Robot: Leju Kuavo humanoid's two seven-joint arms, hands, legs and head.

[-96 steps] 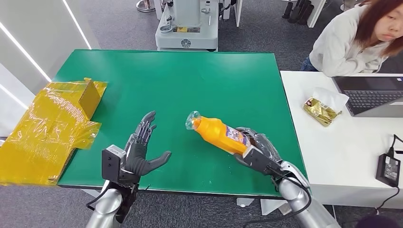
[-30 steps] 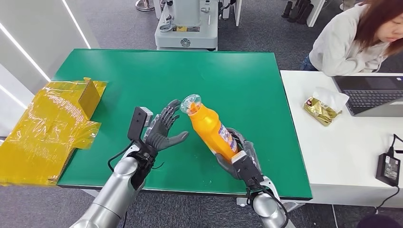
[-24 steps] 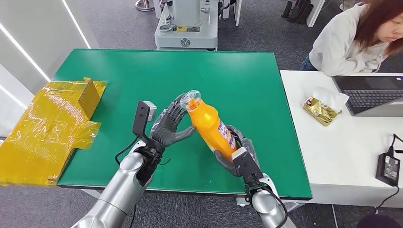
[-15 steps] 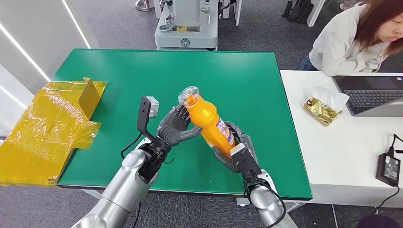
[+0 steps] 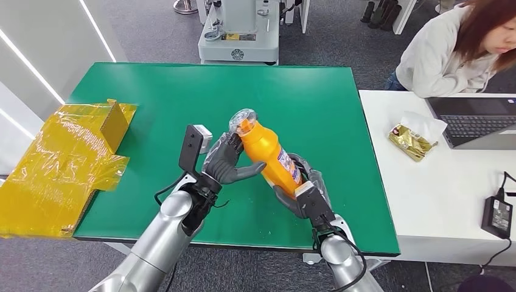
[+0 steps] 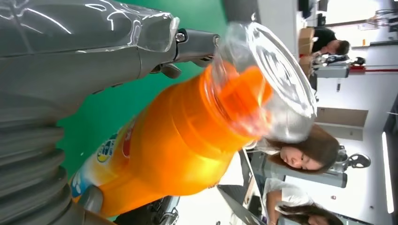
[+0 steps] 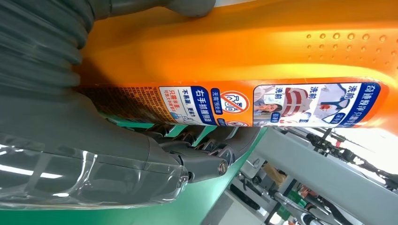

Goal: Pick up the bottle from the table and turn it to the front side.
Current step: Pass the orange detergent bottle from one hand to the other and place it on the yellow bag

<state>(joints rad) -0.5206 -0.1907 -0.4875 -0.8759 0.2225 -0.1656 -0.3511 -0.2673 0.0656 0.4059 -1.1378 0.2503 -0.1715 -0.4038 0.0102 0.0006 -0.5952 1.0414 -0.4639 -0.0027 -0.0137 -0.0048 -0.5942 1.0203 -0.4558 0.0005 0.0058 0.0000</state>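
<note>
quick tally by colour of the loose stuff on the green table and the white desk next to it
orange: 1, the bottle
yellow: 1, the wrapped packaging
gold: 1, the snack packet
grey: 1, the laptop
black: 1, the power adapter
total: 5

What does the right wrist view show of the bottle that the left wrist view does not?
Right wrist view alone: the long printed label with instruction panels running along the bottle's side, and a patch of raised dots on the orange plastic. Left wrist view alone: the clear cap over the orange neck, and a person at a desk behind. Both: the orange bottle close up, off the green table, with that view's own hand beside it.
</note>
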